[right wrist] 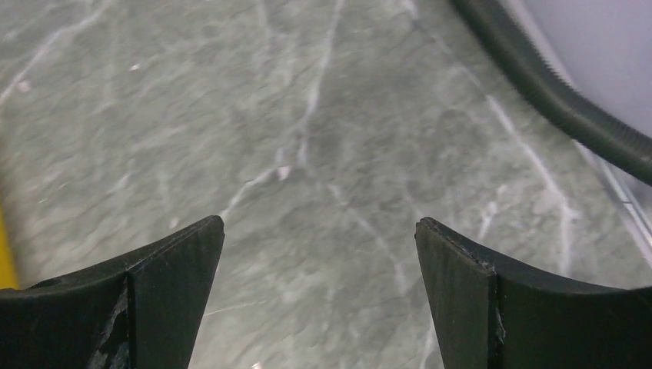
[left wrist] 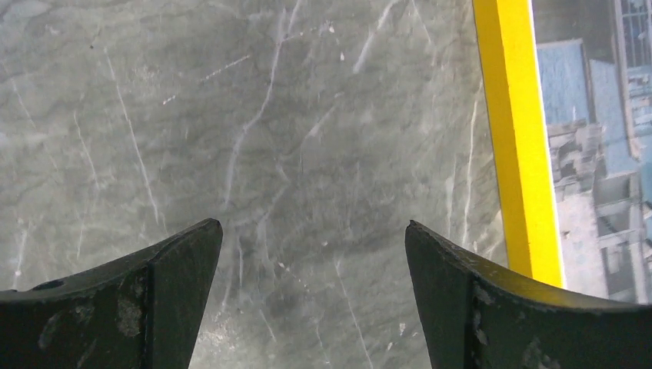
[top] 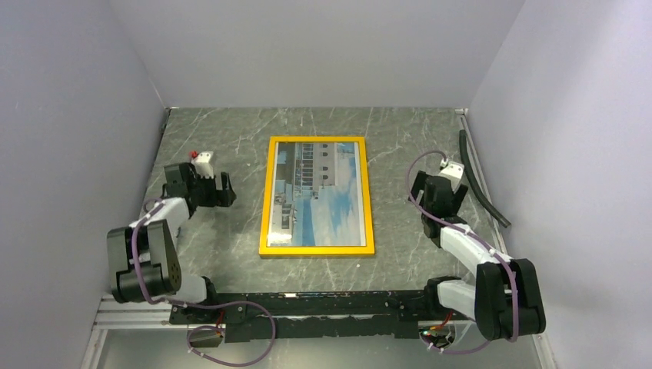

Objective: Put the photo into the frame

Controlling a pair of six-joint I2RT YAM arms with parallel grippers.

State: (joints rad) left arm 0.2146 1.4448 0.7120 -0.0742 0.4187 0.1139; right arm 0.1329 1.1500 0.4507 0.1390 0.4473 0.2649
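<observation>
A bright yellow-orange, thin-railed rectangular picture frame [top: 267,196] lies flat in the middle of the grey-green marbled surface [top: 231,131], with its long sides running near to far. The large paper photo of a white building under blue, cloudy sky [top: 319,196] sits inside the rails and fills the opening, the picture turned sideways. The left pincer [left wrist: 314,231] hovers over bare surface just left of the frame's left rail, its two dark fingers spread wide and holding nothing. The right pincer [right wrist: 319,227] hangs to the right of the frame, a little apart from it, also spread wide and empty. A black ribbed hose [right wrist: 553,84] runs along the right wall, beyond that pincer.
</observation>
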